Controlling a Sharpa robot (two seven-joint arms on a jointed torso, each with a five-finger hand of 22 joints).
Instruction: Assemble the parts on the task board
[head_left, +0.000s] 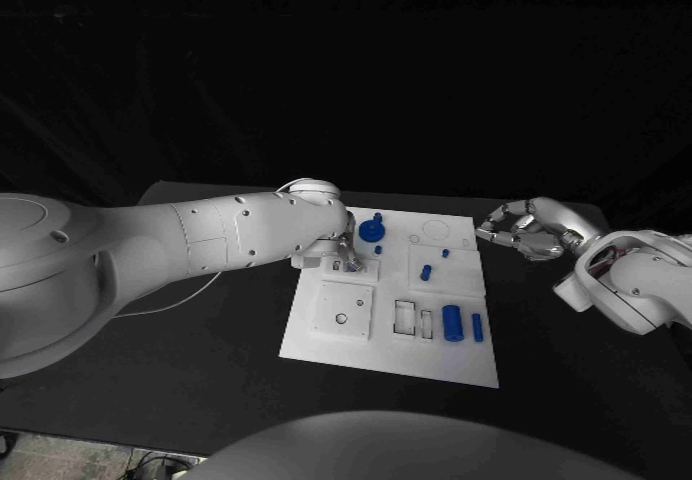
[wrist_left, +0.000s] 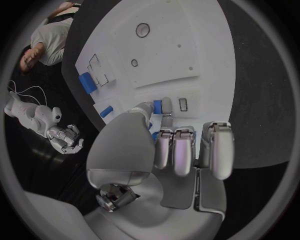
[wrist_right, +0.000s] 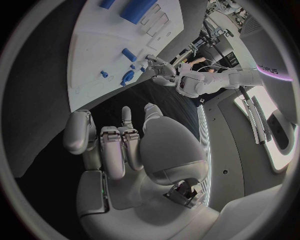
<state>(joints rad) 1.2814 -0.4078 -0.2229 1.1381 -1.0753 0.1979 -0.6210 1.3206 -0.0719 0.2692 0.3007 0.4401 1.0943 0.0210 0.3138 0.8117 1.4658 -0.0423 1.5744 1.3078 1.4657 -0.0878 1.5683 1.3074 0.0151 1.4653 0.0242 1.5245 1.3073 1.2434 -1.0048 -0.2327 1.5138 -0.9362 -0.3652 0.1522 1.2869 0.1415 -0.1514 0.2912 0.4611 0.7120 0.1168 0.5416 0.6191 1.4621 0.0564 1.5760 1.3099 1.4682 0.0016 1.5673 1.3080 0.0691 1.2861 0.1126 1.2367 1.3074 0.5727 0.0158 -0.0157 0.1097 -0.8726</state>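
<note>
The white task board (head_left: 325, 335) lies mid-table. My left hand (head_left: 340, 250) is low over its far left part, fingers curled (wrist_left: 187, 145), one finger (wrist_left: 165, 107) stretched down to the board beside a small slot (wrist_left: 182, 104). A round blue part (head_left: 372, 231) stands right beside that hand; blue shows through gaps behind the fingers, and I cannot tell whether anything is held. A blue peg (head_left: 427, 271), a blue cylinder (head_left: 453, 323) and a slim blue piece (head_left: 477, 327) lie on the board's right side. My right hand (head_left: 522, 230) hovers off the board's far right corner, fingers curled in on nothing (wrist_right: 119, 145).
Empty rectangular slots (head_left: 414, 318) and a square plate with a small hole (head_left: 346, 305) sit on the board's near half. A ring outline (head_left: 434, 231) marks the far right corner. Black table (head_left: 216, 350) surrounds the board on all sides.
</note>
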